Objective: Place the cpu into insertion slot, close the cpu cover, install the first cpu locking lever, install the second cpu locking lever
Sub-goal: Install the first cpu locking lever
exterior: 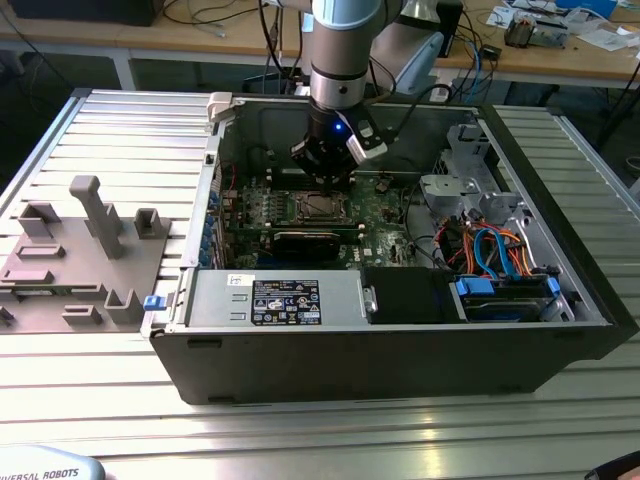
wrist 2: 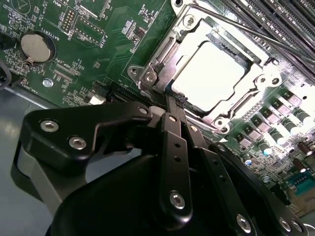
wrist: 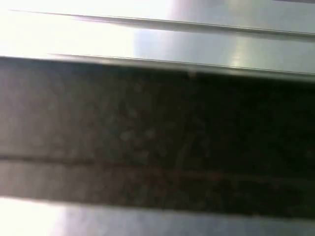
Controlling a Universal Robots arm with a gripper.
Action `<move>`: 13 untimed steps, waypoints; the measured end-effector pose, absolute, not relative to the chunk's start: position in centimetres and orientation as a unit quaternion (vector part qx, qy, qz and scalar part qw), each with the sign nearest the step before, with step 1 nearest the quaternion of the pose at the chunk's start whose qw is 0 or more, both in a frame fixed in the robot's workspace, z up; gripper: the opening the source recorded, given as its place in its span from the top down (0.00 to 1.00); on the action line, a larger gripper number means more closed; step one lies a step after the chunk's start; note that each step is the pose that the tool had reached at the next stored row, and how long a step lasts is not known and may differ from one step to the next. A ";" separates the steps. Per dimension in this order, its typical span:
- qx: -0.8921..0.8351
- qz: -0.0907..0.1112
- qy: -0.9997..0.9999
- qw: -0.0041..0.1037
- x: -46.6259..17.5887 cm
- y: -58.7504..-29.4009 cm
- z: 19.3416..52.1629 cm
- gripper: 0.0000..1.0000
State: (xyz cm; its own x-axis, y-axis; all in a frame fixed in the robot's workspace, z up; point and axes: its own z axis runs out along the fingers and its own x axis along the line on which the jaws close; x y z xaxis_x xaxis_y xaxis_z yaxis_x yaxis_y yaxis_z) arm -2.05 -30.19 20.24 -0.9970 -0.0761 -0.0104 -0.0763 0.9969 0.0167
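- Gripper has its fingers pinched together, the tips against the cpu cover edge.
- Just beyond the tips, the cpu sits in the insertion slot.

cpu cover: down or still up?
Down. In the second wrist view the cpu cover lies flat around the cpu, whose shiny top shows through its window. The gripper sits at the cover's corner.
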 end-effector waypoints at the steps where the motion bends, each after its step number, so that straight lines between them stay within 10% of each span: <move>1: -0.038 0.009 0.999 0.005 -2.0 -30.2 20.2 0.89; 13: -0.038 0.013 0.999 0.004 -1.6 -29.9 20.2 0.89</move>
State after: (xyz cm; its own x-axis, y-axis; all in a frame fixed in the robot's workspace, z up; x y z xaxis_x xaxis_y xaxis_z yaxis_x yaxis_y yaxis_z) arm -1.56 -29.94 20.16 -0.9970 -0.0763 -0.0099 -0.0765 0.9967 0.0255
